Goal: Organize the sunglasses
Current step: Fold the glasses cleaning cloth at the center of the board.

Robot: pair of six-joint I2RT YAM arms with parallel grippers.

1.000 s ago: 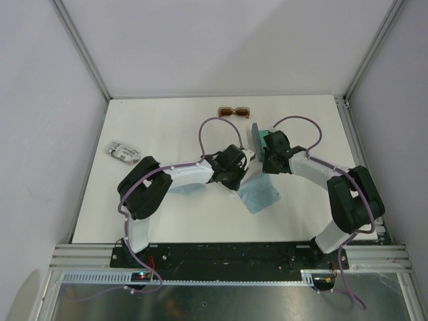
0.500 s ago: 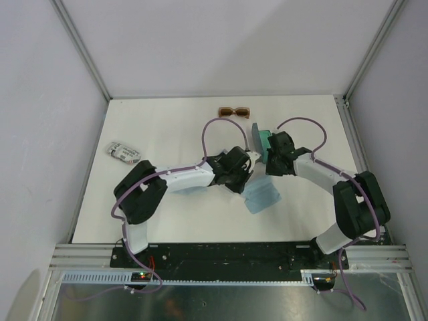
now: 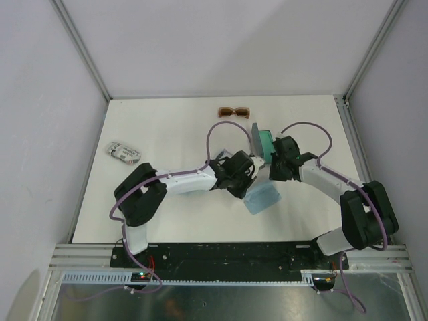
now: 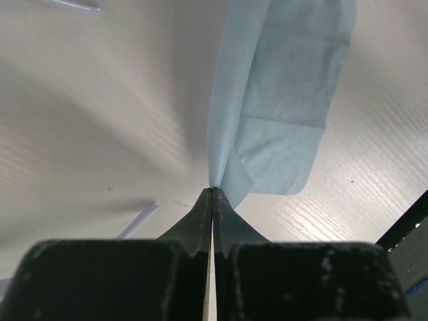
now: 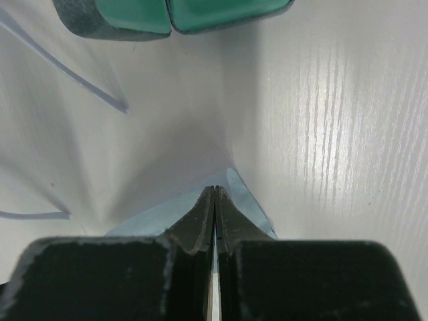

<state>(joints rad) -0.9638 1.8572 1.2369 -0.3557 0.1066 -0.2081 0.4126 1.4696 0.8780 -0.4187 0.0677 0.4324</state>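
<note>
Both claws clenched on the cloth; sunglasses untouched.
Top view: left gripper (image 3: 251,182) and right gripper (image 3: 271,179) have crept right and nearer, bunching the cloth (image 3: 261,199) smaller just near of the open case (image 3: 262,142); brown sunglasses (image 3: 234,112) lie far, white packet (image 3: 124,152) far left, both well apart. Left wrist: shut tips pinch a lifted cloth corner. Right wrist: shut tips seemingly grip its edge. Likely cloth-folding; the sunglasses themselves are not yet handled.

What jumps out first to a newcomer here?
The left pincer and right pincer meet mid-table, both shut on a light blue cloth, one at its edge, one at a corner. Behind sits an open green-lined case; the brown sunglasses lie at the far edge.
</note>
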